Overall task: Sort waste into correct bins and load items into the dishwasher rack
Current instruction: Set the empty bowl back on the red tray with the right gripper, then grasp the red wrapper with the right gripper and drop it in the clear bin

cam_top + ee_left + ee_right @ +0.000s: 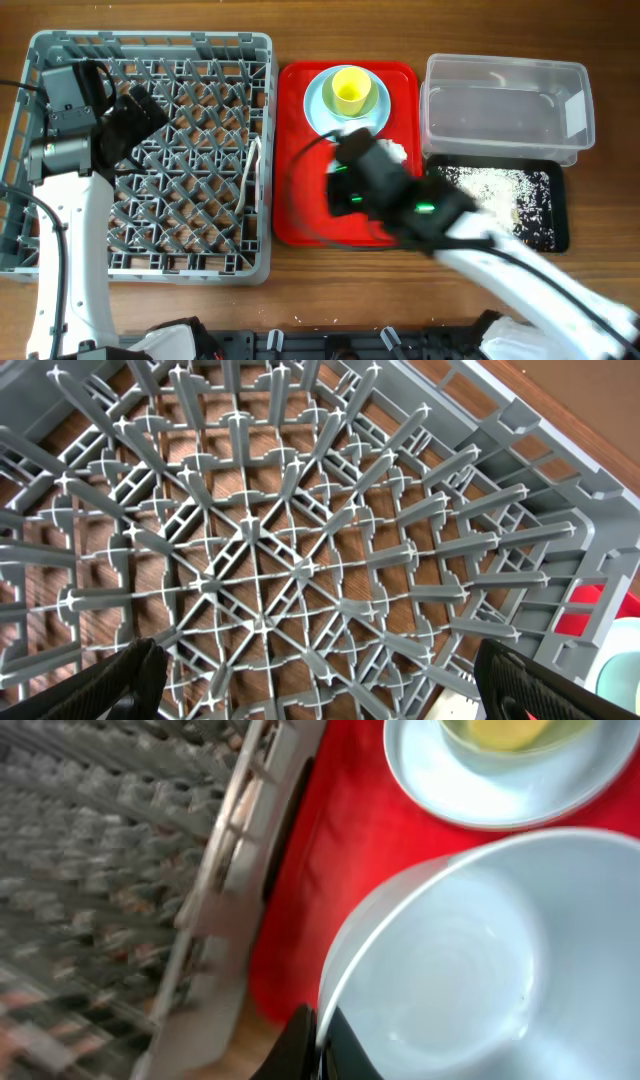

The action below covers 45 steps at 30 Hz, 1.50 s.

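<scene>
The grey dishwasher rack stands at the left. My left gripper hangs open and empty over its pegs. A white utensil lies by the rack's right wall. My right gripper is shut on the rim of the small pale bowl above the red tray; from overhead it covers most of the bowl. The pale blue plate holds the yellow-green cup. Rice scraps lie in the black tray. The clear tub looks empty. A crumpled white napkin or wrapper lies on the red tray.
The flat red tray lies between the rack and the bins, and it shows in the right wrist view with the rack's wall to its left. Bare wooden table runs along the front.
</scene>
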Motion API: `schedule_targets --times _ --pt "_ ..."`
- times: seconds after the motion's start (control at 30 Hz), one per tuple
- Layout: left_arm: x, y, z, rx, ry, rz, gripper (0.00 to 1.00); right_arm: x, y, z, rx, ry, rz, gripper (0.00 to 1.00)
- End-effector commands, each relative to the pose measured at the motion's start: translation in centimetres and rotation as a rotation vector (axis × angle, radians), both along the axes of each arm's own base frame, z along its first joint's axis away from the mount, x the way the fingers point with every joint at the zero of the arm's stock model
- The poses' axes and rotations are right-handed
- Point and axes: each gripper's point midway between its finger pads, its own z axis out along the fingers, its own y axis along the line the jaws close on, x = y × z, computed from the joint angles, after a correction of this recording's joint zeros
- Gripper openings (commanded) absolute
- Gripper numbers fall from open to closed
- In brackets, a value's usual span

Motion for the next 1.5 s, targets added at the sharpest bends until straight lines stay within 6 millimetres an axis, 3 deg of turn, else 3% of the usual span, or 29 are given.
schedule_targets --times 0.0,0.03,0.1,0.13,0.2,0.27,0.3,0.33,0.37,0.43,0.57,0.63,0.7,0.87,1.03,1.13,1.17,1.23,1.3,1.43,1.47 --pt "0.1 0.2 0.3 -0.004 -0.011 0.011 1.0 0.5 4.1 -6.4 -0.164 -0.026 0.125 0.05" --pt "0.1 0.2 0.3 -0.004 -0.011 0.011 1.0 0.2 5.6 -8.0 -0.146 0.004 0.184 0.04" --pt "0.1 0.2 0.3 -0.004 -0.011 0.011 1.0 0.4 6.7 -9.3 -0.128 0.024 0.2 0.06" --pt "0.1 0.2 0.3 -0.004 -0.011 0.011 1.0 0.5 6.9 -9.0 -0.117 0.014 0.201 0.18" --pt "0.1 0.2 0.3 -0.004 -0.011 0.011 1.0 0.2 7.1 -7.3 -0.103 -0.006 0.256 0.57" --pt "0.1 0.2 0.3 -0.004 -0.011 0.011 1.0 0.3 5.2 -3.8 -0.095 -0.037 0.247 0.78" --pt "0.1 0.2 0.3 -0.004 -0.011 0.011 1.0 0.3 3.5 -2.5 -0.107 -0.046 0.239 0.78" --pt "0.1 0.2 0.3 -0.004 -0.011 0.011 1.0 0.4 0.3 -1.9 -0.158 -0.025 0.184 0.77" --pt "0.1 0.2 0.3 -0.004 -0.011 0.011 1.0 0.3 -3.3 -2.1 -0.216 0.029 0.108 0.77" --pt "0.1 0.2 0.3 -0.004 -0.011 0.011 1.0 -0.1 -8.2 -3.6 -0.301 0.153 0.016 0.77" --pt "0.1 0.2 0.3 -0.004 -0.011 0.011 1.0 -0.2 -12.4 -8.2 -0.36 0.247 -0.065 0.77" --pt "0.1 0.2 0.3 -0.004 -0.011 0.011 1.0 0.1 -13.3 -11.2 -0.35 0.249 -0.102 0.75" --pt "0.1 0.2 0.3 -0.004 -0.011 0.011 1.0 0.4 -13.3 -13.6 -0.317 0.237 -0.14 0.65" --pt "0.1 0.2 0.3 -0.004 -0.011 0.011 1.0 1.5 -13.0 -15.9 -0.296 0.189 -0.161 0.56" --pt "0.1 0.2 0.3 -0.004 -0.011 0.011 1.0 1.7 -13.2 -18.0 -0.326 0.21 -0.168 0.38" --pt "0.1 0.2 0.3 -0.004 -0.011 0.011 1.0 1.6 -13.3 -19.0 -0.344 0.23 -0.166 0.37" --pt "0.1 0.2 0.3 -0.004 -0.011 0.011 1.0 1.7 -13.3 -19.3 -0.343 0.231 -0.167 0.32" --pt "0.1 0.2 0.3 -0.004 -0.011 0.011 1.0 1.6 -13.2 -19.5 -0.34 0.239 -0.163 0.04" --pt "0.1 0.2 0.3 -0.004 -0.011 0.011 1.0 1.8 -13.0 -18.4 -0.342 0.241 -0.162 0.04" --pt "0.1 0.2 0.3 -0.004 -0.011 0.011 1.0 4.4 -11.8 -5.6 -0.253 0.092 -0.177 0.04" --pt "0.1 0.2 0.3 -0.004 -0.011 0.011 1.0 5.2 -11.9 -1.4 -0.211 -0.013 -0.201 0.04"
